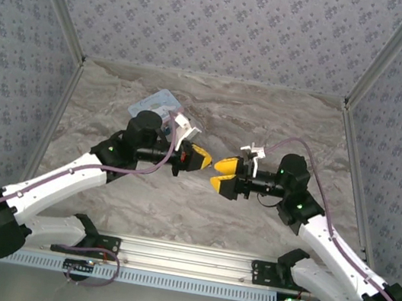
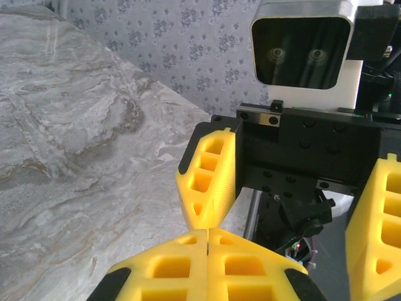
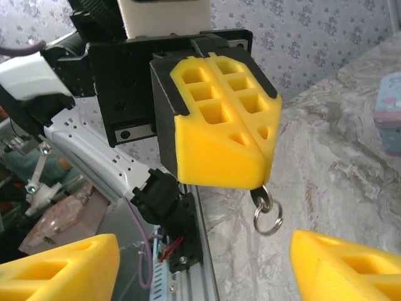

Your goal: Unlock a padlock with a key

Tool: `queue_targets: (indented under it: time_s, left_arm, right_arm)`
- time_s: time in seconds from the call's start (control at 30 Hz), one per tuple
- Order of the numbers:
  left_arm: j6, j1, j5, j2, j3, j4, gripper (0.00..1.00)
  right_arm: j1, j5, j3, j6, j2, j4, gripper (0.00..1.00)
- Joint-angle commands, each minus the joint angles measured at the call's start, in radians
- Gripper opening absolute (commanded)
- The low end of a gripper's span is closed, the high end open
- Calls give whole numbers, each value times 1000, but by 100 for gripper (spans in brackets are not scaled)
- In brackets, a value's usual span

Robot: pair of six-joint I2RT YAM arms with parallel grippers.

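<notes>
The left gripper (image 3: 254, 169), fingers pressed together, is pinching the key (image 3: 258, 198), which is hanging under its tips with a ring (image 3: 257, 221). The right gripper (image 1: 217, 175) is standing spread just beside it. This is looking like a handover, so the right fingers should be closing squarely before the left lets go. I am counting one key, one ring, one tin (image 3: 390, 116) and two grippers. Where the padlock is lying, I cannot tell.

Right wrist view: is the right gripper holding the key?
No: the key hangs pinched in the shut left gripper, and the right gripper stands open beside it.
</notes>
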Motion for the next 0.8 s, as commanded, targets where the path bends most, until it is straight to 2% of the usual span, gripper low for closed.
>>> queue_targets:
  time_s: [0.0,0.4,0.77]
  left_arm:
    - [26,5,57,-15,38,-5,0]
    - [13,5,103,-6,32,22,0]
    - [11,5,113,11,35,22,0]
  right_arm:
    - [12,31,30,-62,-1,21,70]
    - [30,58,42,-97,19,13,47]
    - [42,79,52,-96,42,18,33]
